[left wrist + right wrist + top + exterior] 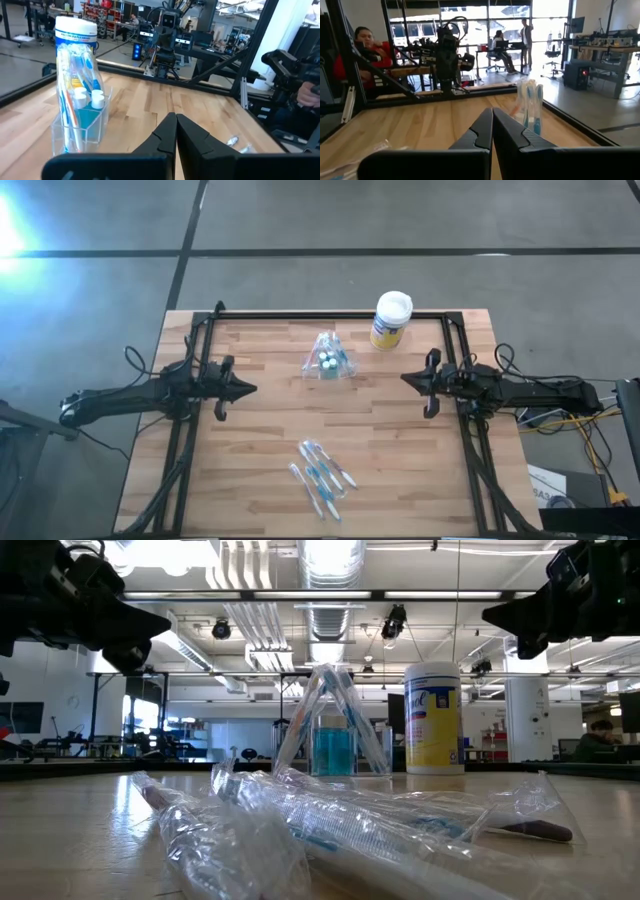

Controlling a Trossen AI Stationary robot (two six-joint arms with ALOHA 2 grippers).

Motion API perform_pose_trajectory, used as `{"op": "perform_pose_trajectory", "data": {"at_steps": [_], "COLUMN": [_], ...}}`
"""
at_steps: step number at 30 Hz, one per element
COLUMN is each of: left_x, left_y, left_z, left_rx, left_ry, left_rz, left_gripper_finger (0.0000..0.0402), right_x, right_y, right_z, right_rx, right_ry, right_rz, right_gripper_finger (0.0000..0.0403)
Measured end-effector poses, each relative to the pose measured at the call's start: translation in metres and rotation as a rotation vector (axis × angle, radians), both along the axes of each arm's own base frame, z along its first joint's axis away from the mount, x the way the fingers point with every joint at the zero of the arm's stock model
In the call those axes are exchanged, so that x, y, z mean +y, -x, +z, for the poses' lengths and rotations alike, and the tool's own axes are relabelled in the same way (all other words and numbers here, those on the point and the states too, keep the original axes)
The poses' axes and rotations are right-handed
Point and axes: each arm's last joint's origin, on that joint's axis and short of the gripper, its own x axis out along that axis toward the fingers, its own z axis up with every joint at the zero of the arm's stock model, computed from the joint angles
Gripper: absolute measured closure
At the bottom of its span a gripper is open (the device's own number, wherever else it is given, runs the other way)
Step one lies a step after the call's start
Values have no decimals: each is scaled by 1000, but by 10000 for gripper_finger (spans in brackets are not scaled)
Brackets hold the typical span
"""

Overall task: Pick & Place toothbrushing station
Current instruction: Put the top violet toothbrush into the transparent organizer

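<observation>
- Toothbrush cup point(329, 358): upright near table point(260, 470) far edge, bare wood around.
- Left gripper point(250, 390), right gripper point(406, 378): clenched, empty, at side edges.
- Wrapped toothbrushes point(322, 473): near front edge.

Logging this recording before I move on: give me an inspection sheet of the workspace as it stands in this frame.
Surface: wooden table, inside a black frame.
Job's things: clear plastic cup upright near the far middle, holding toothbrushes and white-capped tubes; wrapped toothbrushes lying loose near the front edge.
Clutter: yellow canister with white lid, upright by the far rail, apart from the cup.
Grippers: left gripper shut, empty, above the left side; right gripper shut, empty, above the right side.
Cables: black leads along both arms; yellow cable off the table's right.
Surroundings: seated person beyond the table; others farther off at desks.
</observation>
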Motion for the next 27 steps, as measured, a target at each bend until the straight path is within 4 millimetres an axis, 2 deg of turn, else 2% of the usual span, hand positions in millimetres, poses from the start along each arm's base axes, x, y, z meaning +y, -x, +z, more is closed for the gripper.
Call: {"op": "perform_pose_trajectory", "data": {"at_steps": [9, 14, 21, 27], "left_x": [-1, -1, -1, -1], "left_y": [0, 0, 0, 0], "left_z": [0, 0, 0, -1], "left_rx": [-1, -1, 0, 9], "left_ry": [-64, -74, -49, -62], "left_rz": [-27, -31, -29, -31], "left_gripper_finger": [397, 396, 387, 378], "right_x": [0, 0, 1, 3], "right_y": [0, -2, -12, -34], "right_z": [5, 8, 22, 36], "right_rx": [-7, 3, 179, 332], "right_ry": [16, -47, -124, -151], "right_rz": [6, 17, 35, -5], "right_gripper_finger": [394, 394, 394, 394]}}
